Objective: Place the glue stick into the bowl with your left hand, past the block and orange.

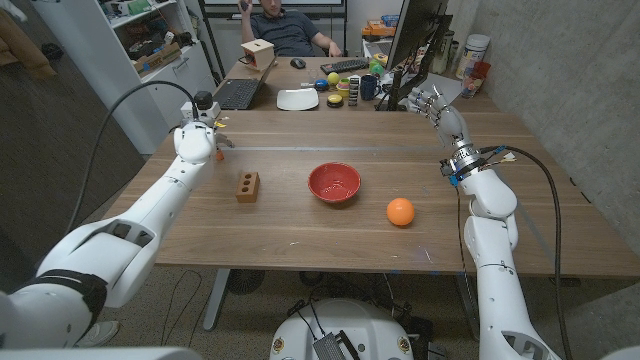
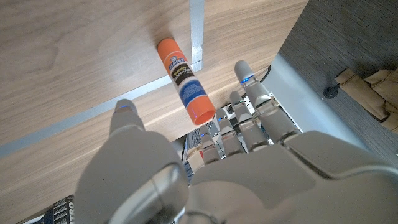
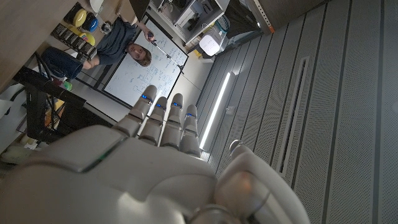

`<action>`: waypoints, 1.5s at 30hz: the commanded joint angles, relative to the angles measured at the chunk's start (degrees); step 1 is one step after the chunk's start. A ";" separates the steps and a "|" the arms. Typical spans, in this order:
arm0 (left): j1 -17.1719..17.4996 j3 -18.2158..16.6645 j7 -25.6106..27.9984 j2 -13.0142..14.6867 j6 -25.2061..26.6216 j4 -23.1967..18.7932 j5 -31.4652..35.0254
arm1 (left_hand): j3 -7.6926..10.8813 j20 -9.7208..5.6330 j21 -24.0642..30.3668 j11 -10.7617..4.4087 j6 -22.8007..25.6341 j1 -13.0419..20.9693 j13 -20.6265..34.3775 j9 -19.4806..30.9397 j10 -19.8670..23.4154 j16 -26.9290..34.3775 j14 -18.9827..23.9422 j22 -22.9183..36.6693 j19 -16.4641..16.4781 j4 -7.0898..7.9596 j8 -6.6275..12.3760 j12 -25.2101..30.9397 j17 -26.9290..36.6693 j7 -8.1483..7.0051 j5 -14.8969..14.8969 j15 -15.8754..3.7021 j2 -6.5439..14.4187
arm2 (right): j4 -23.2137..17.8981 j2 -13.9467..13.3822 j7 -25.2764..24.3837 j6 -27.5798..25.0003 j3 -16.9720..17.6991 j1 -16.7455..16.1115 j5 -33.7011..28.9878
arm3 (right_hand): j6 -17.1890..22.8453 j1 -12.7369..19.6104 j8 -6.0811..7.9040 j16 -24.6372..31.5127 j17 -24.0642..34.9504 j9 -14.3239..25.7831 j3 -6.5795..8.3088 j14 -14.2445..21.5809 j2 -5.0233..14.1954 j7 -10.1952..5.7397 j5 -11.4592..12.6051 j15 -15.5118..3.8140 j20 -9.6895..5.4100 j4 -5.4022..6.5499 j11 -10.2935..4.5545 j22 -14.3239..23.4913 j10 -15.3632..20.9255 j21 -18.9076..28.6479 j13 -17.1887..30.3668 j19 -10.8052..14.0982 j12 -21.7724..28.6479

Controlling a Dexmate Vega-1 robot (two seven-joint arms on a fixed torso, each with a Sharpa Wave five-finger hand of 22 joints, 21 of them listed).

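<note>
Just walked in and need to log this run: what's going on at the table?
The left robot hand hovers open over the glue stick, which stands upright on the wooden table, not yet gripped. The brown block, red bowl and orange sit untouched. The right robot hand is raised, holding nothing.

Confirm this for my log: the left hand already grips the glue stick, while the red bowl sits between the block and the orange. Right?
Not quite. The left hand holds nothing; the glue stick stands upright on the table between its spread thumb and fingers, as the left wrist view shows. The red bowl does sit between the block and the orange.
</note>
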 commanded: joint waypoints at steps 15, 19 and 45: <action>-1.06 1.21 -1.81 -0.42 0.25 1.83 0.80 | -1.40 -3.74 2.16 -2.27 3.98 6.58 0.34 0.02 13.89 2.09 14.54 0.37 10.50 -0.04 -0.68 1.09 0.21 3.42 2.32 -9.91 3.49 | -1.01 -0.25 -0.34 0.81 -0.26 -0.95 0.94 | 0.31 -0.36 0.11 0.63 0.21 0.25 -0.36 1.27 -0.07 -0.03 0.34 -0.01 -0.07 0.09 -0.22 0.08 0.67 -0.49 0.17 -0.66 0.23; -1.29 1.14 -1.80 -0.65 0.26 2.30 0.44 | -1.49 -4.40 2.45 -3.52 6.34 8.14 0.36 0.07 18.66 2.44 18.53 0.38 12.23 0.14 -0.21 1.62 0.24 5.48 2.85 -10.04 4.59 | -1.33 -0.23 -0.57 0.67 -0.26 -1.19 0.72 | 0.31 -0.36 0.10 0.63 0.21 0.25 -0.39 1.34 -0.07 -0.05 0.34 0.00 -0.08 0.08 -0.04 0.08 0.87 -0.54 0.17 -0.67 0.30; -2.83 0.55 4.66 -2.23 -0.22 7.39 -3.75 | -5.00 -8.46 2.71 -4.02 45.32 17.69 0.25 0.55 53.11 1.51 53.97 0.28 27.89 4.31 0.73 2.61 0.95 18.28 5.07 -10.23 16.68 | -0.25 -0.47 -2.42 1.72 -0.76 -0.49 -1.56 | 0.58 -0.18 0.17 0.55 0.18 0.25 -0.54 1.70 0.06 0.22 0.41 -0.04 -0.60 -0.01 0.15 0.08 1.21 -0.97 0.17 -0.84 0.38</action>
